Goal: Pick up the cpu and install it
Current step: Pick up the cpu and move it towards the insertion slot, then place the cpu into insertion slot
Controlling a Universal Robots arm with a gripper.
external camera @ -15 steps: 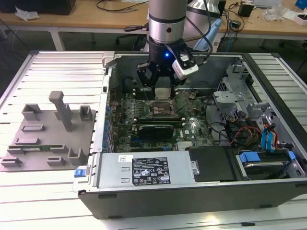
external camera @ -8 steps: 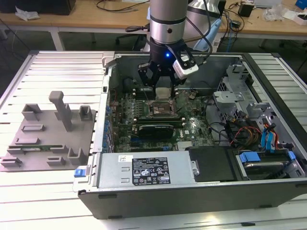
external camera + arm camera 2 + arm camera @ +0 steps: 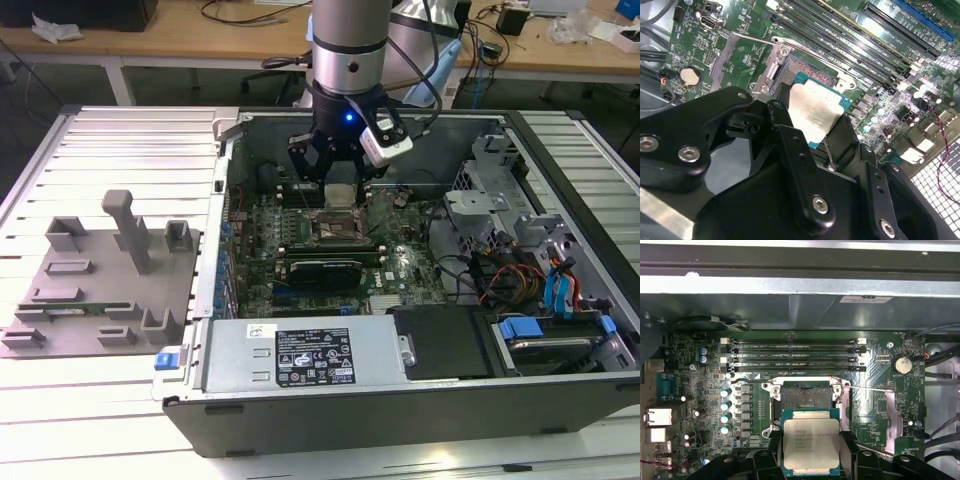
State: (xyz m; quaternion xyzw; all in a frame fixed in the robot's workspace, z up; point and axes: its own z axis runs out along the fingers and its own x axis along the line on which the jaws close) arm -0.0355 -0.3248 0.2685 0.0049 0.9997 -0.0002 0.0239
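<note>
Over the motherboard (image 3: 705,390), end effector (image 3: 811,452) clamps cpu (image 3: 811,437).

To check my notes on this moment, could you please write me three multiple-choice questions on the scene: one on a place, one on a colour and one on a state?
1. Where is the cpu?
A. lying on the grey tray
B. held by the gripper over the motherboard
C. seated in the socket

2. What colour is the cpu's top?
A. black
B. pale silver
C. blue

3. What state is the socket in?
A. empty
B. holding a chip
C. covered by a fan

Answers:
1 B: the black fingers clamp its edges in both wrist views.
2 B: its lid shines silver inside a green rim.
3 A: its bare contact field shows beside the held cpu.
</note>
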